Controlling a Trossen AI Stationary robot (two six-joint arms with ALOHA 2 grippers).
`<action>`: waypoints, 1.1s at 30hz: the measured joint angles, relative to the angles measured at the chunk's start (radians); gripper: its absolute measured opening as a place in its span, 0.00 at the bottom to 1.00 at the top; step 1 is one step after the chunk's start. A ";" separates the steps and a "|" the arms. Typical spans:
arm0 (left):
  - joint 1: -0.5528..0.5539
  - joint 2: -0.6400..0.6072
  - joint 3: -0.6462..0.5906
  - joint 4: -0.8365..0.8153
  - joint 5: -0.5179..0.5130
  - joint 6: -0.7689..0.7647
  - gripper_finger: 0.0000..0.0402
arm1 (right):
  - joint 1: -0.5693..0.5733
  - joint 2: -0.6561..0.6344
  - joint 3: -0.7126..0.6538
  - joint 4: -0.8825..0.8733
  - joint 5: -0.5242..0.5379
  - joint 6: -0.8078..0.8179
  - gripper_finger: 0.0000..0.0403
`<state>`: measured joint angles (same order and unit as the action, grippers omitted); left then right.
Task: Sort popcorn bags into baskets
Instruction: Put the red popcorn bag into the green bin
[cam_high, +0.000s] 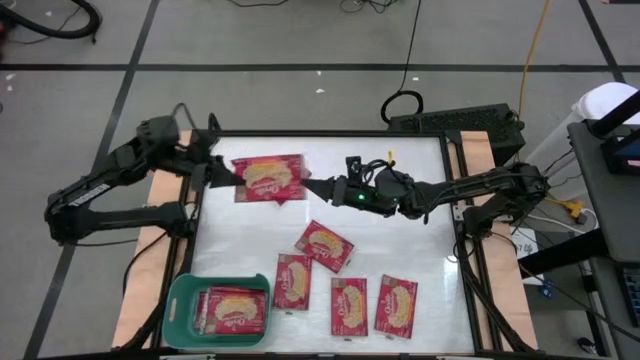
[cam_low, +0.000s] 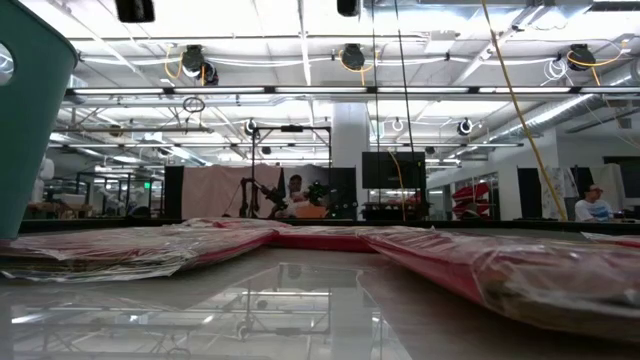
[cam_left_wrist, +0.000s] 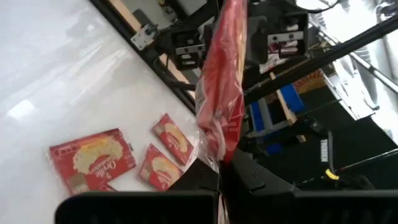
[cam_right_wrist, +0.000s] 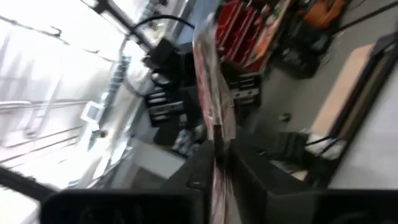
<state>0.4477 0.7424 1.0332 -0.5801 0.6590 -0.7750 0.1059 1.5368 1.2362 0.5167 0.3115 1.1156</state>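
Observation:
One red popcorn bag (cam_high: 270, 178) hangs above the far part of the table between my two grippers. My left gripper (cam_high: 222, 172) is shut on its left end and my right gripper (cam_high: 318, 187) on its right end. The left wrist view shows this bag (cam_left_wrist: 221, 81) edge-on, and the right wrist view shows it (cam_right_wrist: 211, 93) the same way. The teal basket (cam_high: 215, 310) stands at the table's near left corner with popcorn bags (cam_high: 235, 308) lying flat inside it. Several more bags (cam_high: 325, 245) lie flat on the table's near half. My left gripper pinches the bag's left edge (cam_left_wrist: 214, 152) between its two fingers. It comes at the bag about level from the table's left. The bag reaches away from the fingers, clear of the table. My right gripper has the bag's right edge (cam_right_wrist: 217, 146) between its two fingers, coming about level from the table's right. The bag is off the table there too.
Loose bags lie at the near middle (cam_high: 292, 280) and near right (cam_high: 395, 305) of the table. In the low view the basket's wall (cam_low: 30, 110) stands at the left and bags (cam_low: 500, 265) lie close in front. The table's far right part (cam_high: 420, 230) is bare white.

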 joint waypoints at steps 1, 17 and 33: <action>0.000 -0.020 0.000 -0.015 0.000 -0.001 0.01 | 0.000 -0.002 0.000 -0.002 -0.010 0.012 0.14; -0.027 -0.413 0.000 -0.476 -0.040 -0.137 0.00 | -0.001 -0.002 0.001 -0.066 -0.051 0.024 0.43; 0.127 -0.471 0.000 -0.652 0.270 -0.089 0.00 | -0.002 -0.002 0.001 -0.085 -0.051 -0.002 0.42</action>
<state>0.5751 0.2712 1.0336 -1.2323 0.9292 -0.8644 0.1043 1.5352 1.2369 0.4312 0.2604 1.1133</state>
